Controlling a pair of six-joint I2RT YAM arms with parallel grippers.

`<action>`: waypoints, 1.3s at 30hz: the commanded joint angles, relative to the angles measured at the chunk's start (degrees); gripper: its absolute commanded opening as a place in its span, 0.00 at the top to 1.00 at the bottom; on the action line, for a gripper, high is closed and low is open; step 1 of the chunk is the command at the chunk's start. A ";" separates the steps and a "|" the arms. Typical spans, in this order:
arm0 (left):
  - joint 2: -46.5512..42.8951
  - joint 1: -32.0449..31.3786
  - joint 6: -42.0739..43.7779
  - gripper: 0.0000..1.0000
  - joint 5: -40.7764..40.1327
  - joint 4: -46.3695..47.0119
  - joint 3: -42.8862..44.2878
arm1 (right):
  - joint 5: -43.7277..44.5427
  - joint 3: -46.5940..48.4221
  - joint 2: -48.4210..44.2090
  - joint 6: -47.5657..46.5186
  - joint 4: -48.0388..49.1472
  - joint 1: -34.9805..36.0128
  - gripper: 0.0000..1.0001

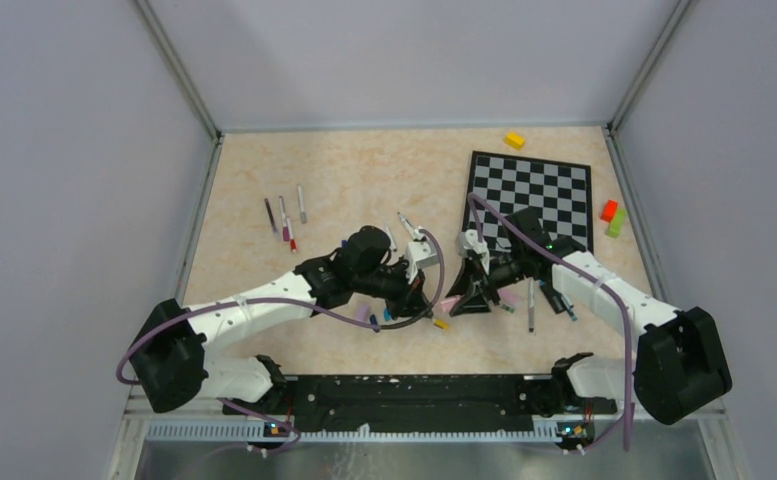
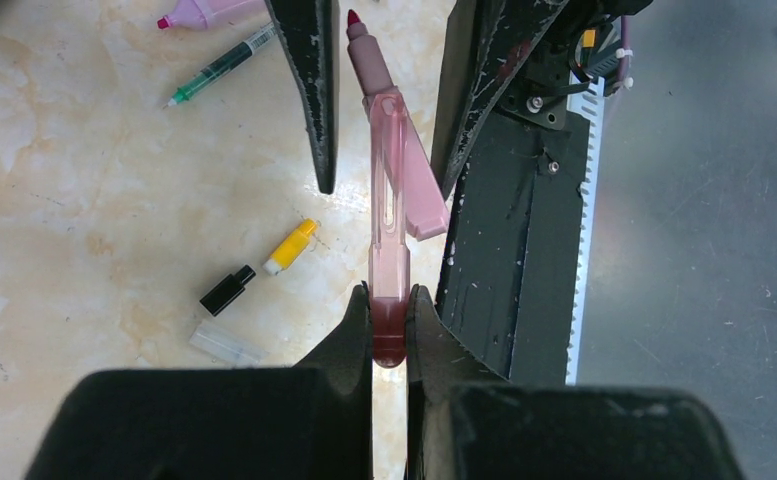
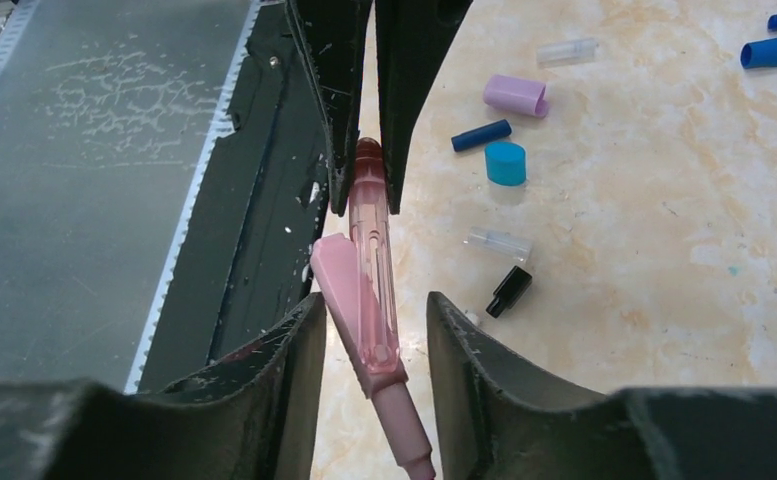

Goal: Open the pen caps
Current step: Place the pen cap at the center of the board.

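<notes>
Pink clear pen (image 2: 387, 230) pinched at its end by left gripper (image 2: 389, 297), above table's near edge, mid-width. Right gripper (image 3: 375, 305) spread around pen (image 3: 404, 430). Black cap (image 2: 227, 290) lay loose below.

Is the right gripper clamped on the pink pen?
No, the right gripper stands open, fingers wide apart around the pink pen; only the left gripper pinches its end.
</notes>
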 commanded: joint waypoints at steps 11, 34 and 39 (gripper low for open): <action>-2.07 -0.35 -0.68 0.88 -2.98 2.32 1.73 | -0.50 1.91 0.31 2.15 2.55 0.78 1.00; -30.44 8.80 -18.43 0.01 -37.40 4.37 -20.43 | 30.19 -4.97 -0.80 40.44 35.07 -5.93 1.00; -30.53 9.01 -19.81 0.01 -39.78 4.36 -22.35 | 25.95 -4.48 2.44 39.09 34.22 -5.86 1.00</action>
